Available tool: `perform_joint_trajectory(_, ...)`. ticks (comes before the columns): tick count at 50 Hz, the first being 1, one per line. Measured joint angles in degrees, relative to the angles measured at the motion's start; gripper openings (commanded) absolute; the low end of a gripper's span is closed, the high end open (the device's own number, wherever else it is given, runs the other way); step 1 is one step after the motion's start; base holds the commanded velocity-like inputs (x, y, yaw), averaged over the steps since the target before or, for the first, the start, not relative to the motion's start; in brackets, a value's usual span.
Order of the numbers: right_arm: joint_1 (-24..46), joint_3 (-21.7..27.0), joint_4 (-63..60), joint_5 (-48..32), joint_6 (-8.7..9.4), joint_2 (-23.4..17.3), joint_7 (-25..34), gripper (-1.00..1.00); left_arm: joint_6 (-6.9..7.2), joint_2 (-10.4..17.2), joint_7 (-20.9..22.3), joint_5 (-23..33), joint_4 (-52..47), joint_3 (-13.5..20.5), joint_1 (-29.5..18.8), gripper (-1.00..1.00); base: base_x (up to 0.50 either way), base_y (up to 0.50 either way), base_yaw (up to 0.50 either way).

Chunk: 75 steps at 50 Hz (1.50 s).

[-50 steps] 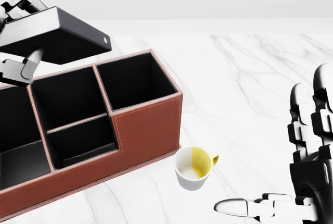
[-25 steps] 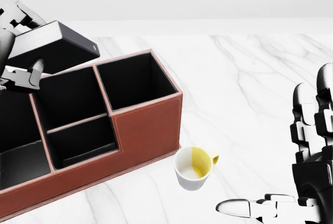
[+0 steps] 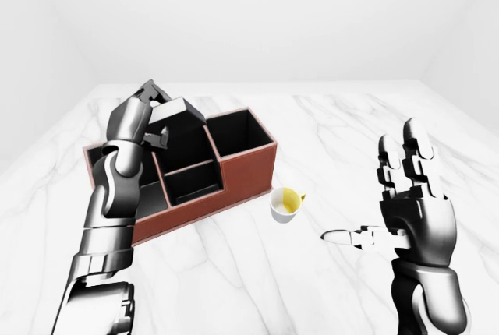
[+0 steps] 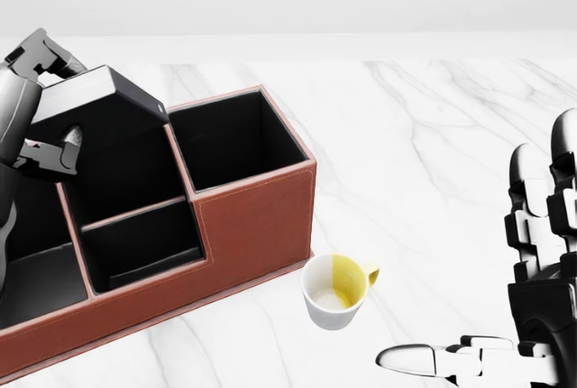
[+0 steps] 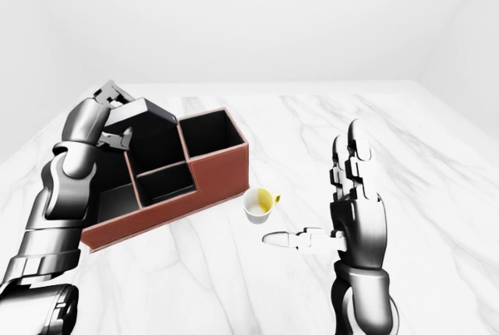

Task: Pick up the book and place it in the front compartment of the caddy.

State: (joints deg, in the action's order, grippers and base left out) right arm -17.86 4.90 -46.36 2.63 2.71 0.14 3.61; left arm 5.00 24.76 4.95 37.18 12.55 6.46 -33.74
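The book (image 4: 95,104) was a flat, dark grey, box-like slab with a smooth matte cover. It was tilted, its lower corner dipping toward the upper middle compartment of the caddy (image 4: 257,226). It sat in the grip of the left robot hand (image 4: 41,108), at the upper left of the head view. That robot hand's metallic fingers (image 4: 52,155) were closed round the book, some above its top edge and one below. I could not tell whether the book's lower edge touched the caddy's walls.

The caddy was a long rectangular organiser with reddish-brown, leather-like outer walls, fine stitching along the edges and a black lining. Thin partitions split it into several open compartments: a deep square one at the right end, two stacked in the middle with a lower wall at the near side, and more at the left, partly cut off by the head view's edge.

Just beside the caddy's lower right corner stood a small cup (image 4: 335,291), upright, white with a glossy yellow patch and a yellow handle.

All of it rested on a bench (image 4: 433,135) of smooth white marble with faint grey veins.

The right robot hand (image 3: 409,210) was held upright well apart from the cup, at the right of the eye views. Its fingers were close together, its thumb stuck out sideways, and it held nothing.
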Motion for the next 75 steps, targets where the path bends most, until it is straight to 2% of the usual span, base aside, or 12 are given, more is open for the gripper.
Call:
perform_joint_trajectory(28, 0.0, 0.1, -0.3, 0.1, 0.16, 0.1, 0.1, 0.99, 0.0, 0.4, -3.2, 0.3, 3.8, 0.0, 0.7, -0.99, 0.0, 0.0, 0.0)
perform_joint_trajectory(53, -0.2, 0.3, -0.7, 0.3, 0.13, 0.1, 0.3, 0.99, 0.0, -1.0, -8.0, 0.1, 14.4, -1.8, -2.9, -0.98, 0.0, 0.0, 0.0)
perform_joint_trajectory(75, -0.2, 0.4, -0.8, 0.5, 0.17, 0.1, 0.6, 0.99, 0.0, -2.6, -13.3, -0.7, 27.6, -4.2, -7.3, -0.98, 0.0, 0.0, 0.0)
